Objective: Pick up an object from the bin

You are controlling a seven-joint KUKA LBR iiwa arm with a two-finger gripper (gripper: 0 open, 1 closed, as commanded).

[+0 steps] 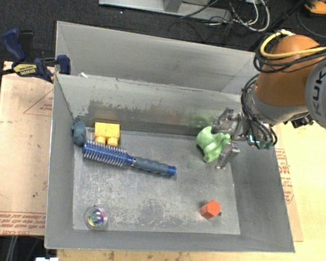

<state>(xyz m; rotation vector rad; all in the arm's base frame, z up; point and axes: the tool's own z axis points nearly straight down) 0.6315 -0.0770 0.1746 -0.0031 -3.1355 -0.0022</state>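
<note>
My gripper is at the back right of the bin, close to the back wall. A pale green lumpy thing sits between its two metal fingers, one on the far side and one on the near side. The fingers are shut on the lump's right part, while most of it sticks out to the left. A small red block lies on the floor in front of the gripper, well apart from it.
A blue hairbrush lies across the left middle of the bin. Behind its head are a yellow block and a grey-blue lump. A shiny clear ball rests in the front left corner. The arm comes in over the right wall.
</note>
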